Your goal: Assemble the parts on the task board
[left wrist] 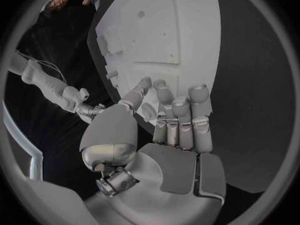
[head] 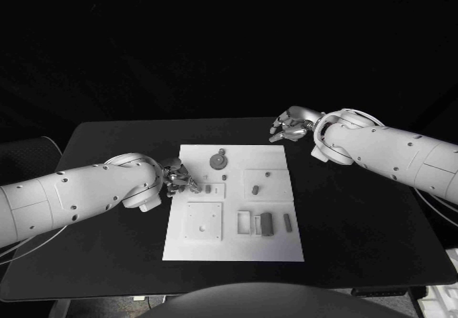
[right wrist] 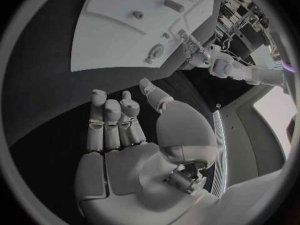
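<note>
Hovering at your task board (head: 233, 248) edge, left hand (head: 177, 177) partly closed and empty; right hand (head: 291, 126) loosely open beyond it.

Robot lab, black table (head: 382, 225), dark backdrop

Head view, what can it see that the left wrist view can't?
The head view gives the whole white board, all its edges at once, with the dark bars near its front. The left wrist view gives the inside of the left hand: palm bare, fingers curled, holding nothing. Both show the board, the black table and the right hand out past the board's far corner.
</note>
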